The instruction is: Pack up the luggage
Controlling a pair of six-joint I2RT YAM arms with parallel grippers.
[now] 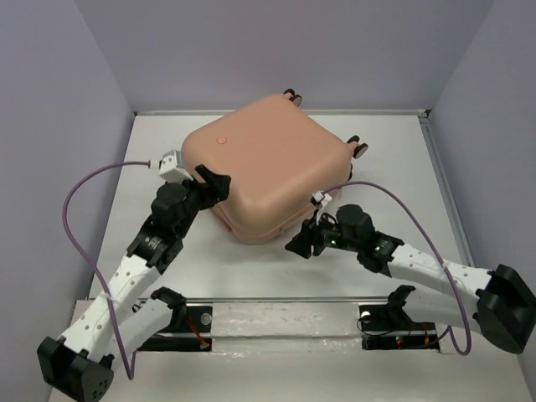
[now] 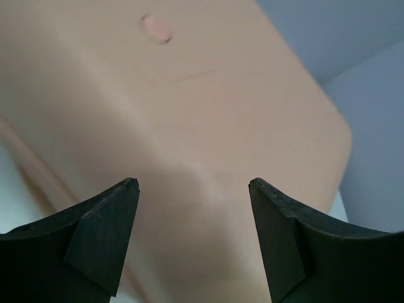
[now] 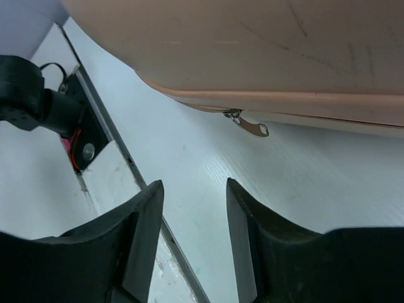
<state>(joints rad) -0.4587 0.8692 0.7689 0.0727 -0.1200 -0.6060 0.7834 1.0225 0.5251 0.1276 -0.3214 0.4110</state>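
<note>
1 luggage [image 1: 272,163], peach-pink hard shell, lies flat and shut on the white surface [image 1: 402,176], ctr to far, turned so 1 rounded corner points near. 2 sets of wheels [image 1: 291,95] show in the top view: 1 at the far corner, 1 at the right corner. 1 round dimple [image 1: 222,140] marks the lid's far-left part. 1 metal zip pull [image 3: 252,128] sticks out from the seam, seen in the right wrist view only.

2 arms, 2 pincers. Left pincer [image 1: 213,182] sits at the luggage's near-left side, jaws spread wide w/ nothing btw them. In its wrist view the shell fills the space beyond the 2 black fingers [image 2: 104,243]; touching or not, can't tell. Right pincer [image 1: 297,244] is low over the surface beside the luggage's near-right side, released w/ a narrower gap and grasping nothing. The zip pull lies ahead of it, apart. 2 purple cables [image 1: 71,222], 1 per arm.
</note>
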